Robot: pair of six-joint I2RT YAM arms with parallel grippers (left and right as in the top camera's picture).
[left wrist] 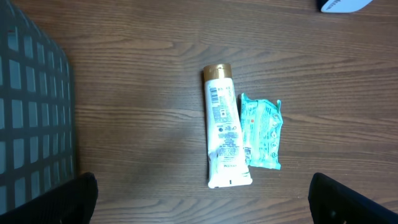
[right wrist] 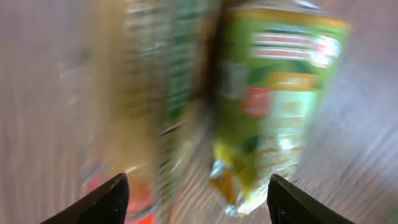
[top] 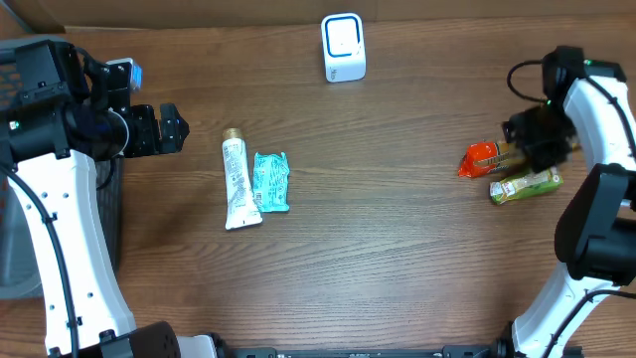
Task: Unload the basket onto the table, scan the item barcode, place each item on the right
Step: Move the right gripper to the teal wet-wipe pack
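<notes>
The right gripper (right wrist: 196,199) hung over a green foil packet (top: 525,185) and an orange-red packet (top: 482,159) lying side by side near the right edge of the brown wooden table (top: 397,278). Its fingers were spread wide and clamped nothing, and the left gripper (top: 171,127) sat fully open and empty by the left edge. The step looked like having just let go of an item: the next move would call for closing on the turquoise packet and turning its barcode towards the white box-shaped scanner (top: 343,47) at the far edge.

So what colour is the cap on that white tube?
The cap on the tube is gold; the left wrist view shows it best.
</notes>
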